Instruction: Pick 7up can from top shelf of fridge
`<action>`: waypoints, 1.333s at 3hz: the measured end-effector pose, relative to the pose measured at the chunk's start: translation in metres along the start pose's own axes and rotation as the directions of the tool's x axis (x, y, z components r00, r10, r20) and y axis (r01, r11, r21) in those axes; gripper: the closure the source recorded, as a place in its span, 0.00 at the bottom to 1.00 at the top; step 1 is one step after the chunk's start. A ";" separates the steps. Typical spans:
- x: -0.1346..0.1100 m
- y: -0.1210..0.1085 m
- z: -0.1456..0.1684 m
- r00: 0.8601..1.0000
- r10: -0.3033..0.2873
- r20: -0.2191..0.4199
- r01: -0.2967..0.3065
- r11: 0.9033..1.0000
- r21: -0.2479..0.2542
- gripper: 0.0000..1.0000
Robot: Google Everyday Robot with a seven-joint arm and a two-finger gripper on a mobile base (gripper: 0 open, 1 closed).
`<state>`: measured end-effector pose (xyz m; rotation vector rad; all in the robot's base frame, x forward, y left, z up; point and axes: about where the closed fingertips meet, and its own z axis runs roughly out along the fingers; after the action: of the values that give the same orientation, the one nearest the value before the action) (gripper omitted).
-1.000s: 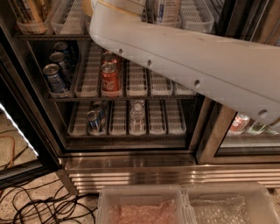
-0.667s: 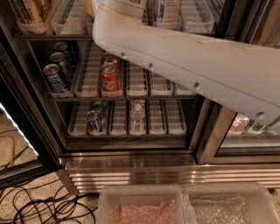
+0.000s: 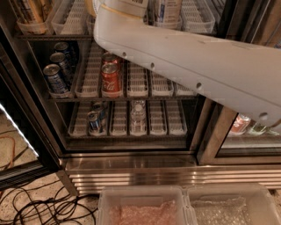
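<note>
1. The white arm (image 3: 189, 66) runs from the right edge up to the top left and crosses the front of the fridge (image 3: 131, 176). It hides much of the top shelf (image 3: 70, 19) and the right end of the middle shelf.
2. The end effector is out of view past the top edge, so it cannot be told whether it is released or clenched.
3. The 7up can (image 3: 167, 11) is not in view. A pale can stands in a white lane tray on the top shelf, just right of the arm, and its logo is cut off.
4. Middle shelf: three blue cans (image 3: 55, 78) stand in line in the left lane. Two red cola cans (image 3: 110, 79) stand one behind the other, partly under the arm.
5. Lower shelf: two dark cans (image 3: 94, 122) stand at the left, and a clear bottle (image 3: 137, 112) near the centre.
6. On the near floor, two clear plastic bins (image 3: 142, 206) stand side by side and hold crinkled wrapping. Black cables (image 3: 39, 206) lie to their left.
</note>
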<state>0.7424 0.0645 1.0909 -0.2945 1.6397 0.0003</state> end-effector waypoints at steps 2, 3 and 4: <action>-0.030 -0.014 -0.030 0.999 -0.007 -0.033 0.004 0.998 -0.067 1.00; -0.037 -0.022 -0.051 0.996 0.016 -0.091 -0.024 0.995 -0.093 1.00; -0.026 -0.038 -0.087 0.977 0.042 -0.211 -0.061 0.994 -0.088 1.00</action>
<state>0.6665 0.0174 1.1316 -0.3326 1.8591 0.0887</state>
